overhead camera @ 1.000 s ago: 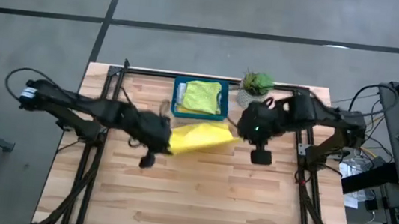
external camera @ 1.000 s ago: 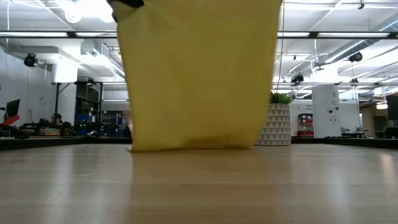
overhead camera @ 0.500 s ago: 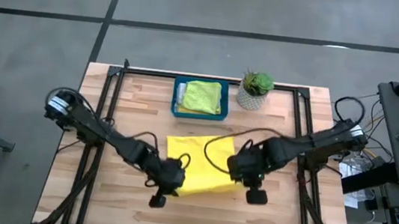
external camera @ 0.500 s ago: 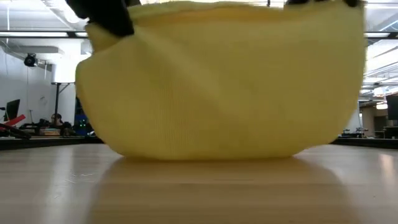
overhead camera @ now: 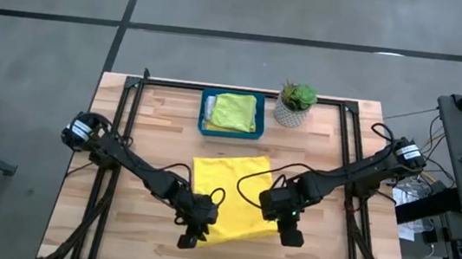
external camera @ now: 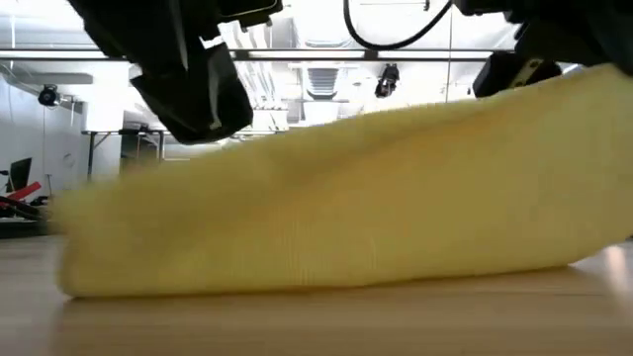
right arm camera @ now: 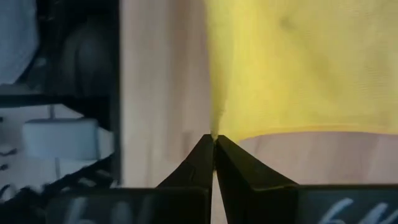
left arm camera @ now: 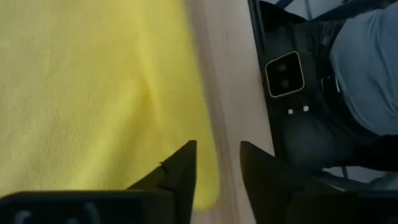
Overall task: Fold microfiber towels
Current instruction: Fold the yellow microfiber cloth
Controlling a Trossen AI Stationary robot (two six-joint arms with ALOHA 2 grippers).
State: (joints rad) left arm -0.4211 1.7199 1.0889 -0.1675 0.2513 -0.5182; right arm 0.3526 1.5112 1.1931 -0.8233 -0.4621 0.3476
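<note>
Microfiber towels are the job, and from the high view one yellow towel (overhead camera: 230, 195) lies spread on the wooden table (overhead camera: 153, 121) a little below the frame's centre, its near edge between the two arms. The left gripper (overhead camera: 193, 232) sits at the towel's lower-left corner and the right gripper (overhead camera: 287, 230) at its lower-right corner. Above, in the upper middle, a teal tray (overhead camera: 204, 109) holds a lime green towel (overhead camera: 234, 111) already folded, with a small potted plant (overhead camera: 294, 103) just to its right. I judge one cloth done and this one only laid out flat (no fold made in it yet); another yellow towel shows under the lime green one in the tray.

In the low view the yellow towel (external camera: 336, 208) fills the middle of the frame, lower at the left and lifted at the upper right, where a dark gripper holds it up.

The left wrist view shows the left gripper (left arm camera: 217, 168) with its fingers (left arm camera: 180, 171) parted, one over the cloth's edge and the other over bare wood; it holds nothing that I can see.

The right wrist view shows the right gripper (right arm camera: 214, 152) with its fingers pressed together on the towel's corner (right arm camera: 215, 124), the cloth pulled taut away from it.

What remains, by my reading, is the folding of this towel and its transfer to the tray.
</note>
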